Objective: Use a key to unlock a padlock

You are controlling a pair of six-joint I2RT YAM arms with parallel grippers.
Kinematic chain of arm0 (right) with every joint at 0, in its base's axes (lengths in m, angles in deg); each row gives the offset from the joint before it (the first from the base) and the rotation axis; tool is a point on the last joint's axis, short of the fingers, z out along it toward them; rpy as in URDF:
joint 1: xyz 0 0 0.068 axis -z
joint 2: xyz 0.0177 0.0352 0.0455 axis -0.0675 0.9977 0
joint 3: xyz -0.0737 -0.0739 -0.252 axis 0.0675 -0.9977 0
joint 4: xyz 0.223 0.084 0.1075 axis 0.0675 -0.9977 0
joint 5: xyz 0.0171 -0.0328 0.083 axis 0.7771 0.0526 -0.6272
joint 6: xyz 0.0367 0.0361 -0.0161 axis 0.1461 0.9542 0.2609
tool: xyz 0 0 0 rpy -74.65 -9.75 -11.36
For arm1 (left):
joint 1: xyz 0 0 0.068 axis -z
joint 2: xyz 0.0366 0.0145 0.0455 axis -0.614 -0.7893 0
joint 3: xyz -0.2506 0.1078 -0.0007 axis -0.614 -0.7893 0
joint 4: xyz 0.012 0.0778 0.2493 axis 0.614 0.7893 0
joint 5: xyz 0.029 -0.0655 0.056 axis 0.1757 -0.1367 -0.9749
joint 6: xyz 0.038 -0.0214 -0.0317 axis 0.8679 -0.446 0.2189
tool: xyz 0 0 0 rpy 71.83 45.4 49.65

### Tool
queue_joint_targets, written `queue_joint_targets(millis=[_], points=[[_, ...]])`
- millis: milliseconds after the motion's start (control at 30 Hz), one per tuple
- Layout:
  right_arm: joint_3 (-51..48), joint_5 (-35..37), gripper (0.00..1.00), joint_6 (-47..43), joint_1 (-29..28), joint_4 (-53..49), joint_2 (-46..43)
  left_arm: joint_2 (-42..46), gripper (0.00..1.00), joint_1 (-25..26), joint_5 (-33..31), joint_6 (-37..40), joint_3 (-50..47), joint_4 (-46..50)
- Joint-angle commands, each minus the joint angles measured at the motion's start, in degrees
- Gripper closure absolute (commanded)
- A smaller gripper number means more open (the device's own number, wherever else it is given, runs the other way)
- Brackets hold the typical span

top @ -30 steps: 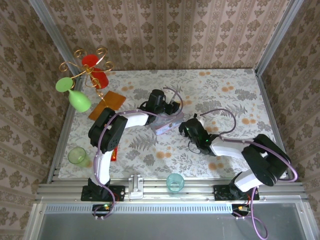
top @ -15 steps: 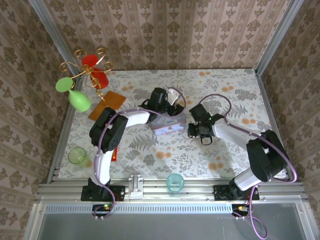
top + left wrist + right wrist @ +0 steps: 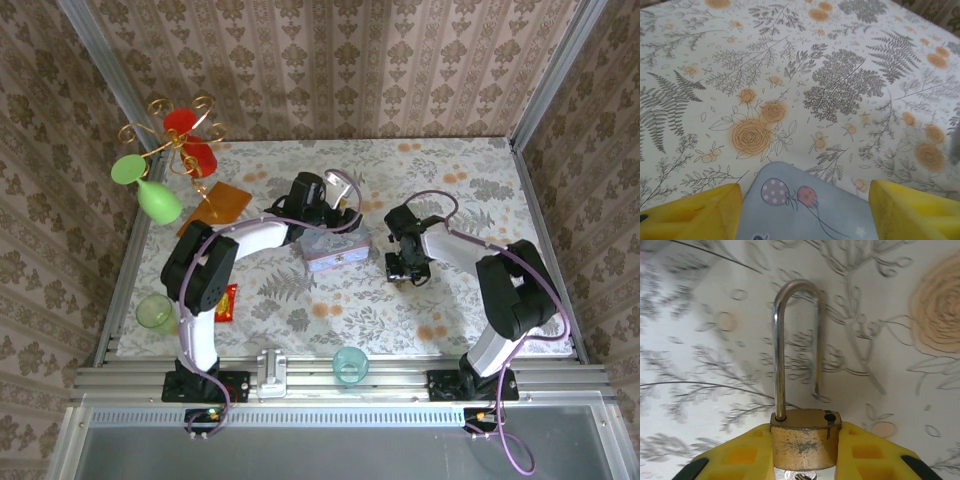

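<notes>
The brass padlock [image 3: 805,439] is pinched by its body between the yellow fingers [image 3: 740,457] of my right gripper [image 3: 805,436]. Its silvery shackle [image 3: 780,340] stands open, its free end lifted clear of the hole. A bit of silvery metal shows under the body; I cannot tell whether it is the key. In the top view my right gripper [image 3: 405,264] sits right of the pale blue cartoon tin [image 3: 337,252]. My left gripper [image 3: 338,216] is at the tin's far edge. Its fingers [image 3: 695,212] stand wide apart, open, on either side of the tin's corner [image 3: 805,210].
A gold stand [image 3: 180,140] with red and green glasses occupies the back left corner, an orange sheet [image 3: 222,200] beside it. A green cup [image 3: 155,312] and a red-and-yellow packet [image 3: 226,302] lie front left. A teal cup [image 3: 350,362] stands at the front rail.
My right gripper has swung round and shifted right, away from the tin. My left arm has straightened at the elbow, its gripper staying at the tin's far edge.
</notes>
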Motion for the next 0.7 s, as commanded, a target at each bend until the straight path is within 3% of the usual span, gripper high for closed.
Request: queue_joint_targets(millis=[0, 267, 433, 667], points=[[2.3, 6.4, 0.73, -3.2, 0.2, -6.9, 3.7, 5.4, 0.31, -0.3, 0.4, -1.4, -1.4, 2.6], [2.9, 10.8, 0.67, -5.4, 1.1, -7.3, 6.1, 14.0, 0.27, -0.7, -1.1, -1.0, -7.1, 4.2], [4.0, 11.3, 0.53, -7.2, 1.8, -7.4, 6.6, 17.3, 0.22, -0.9, -1.9, -0.9, -8.4, 7.1], [4.0, 6.0, 0.48, -7.0, 3.5, -5.0, 0.1, 24.2, 0.19, -2.9, -3.6, -2.2, -8.6, 14.5]])
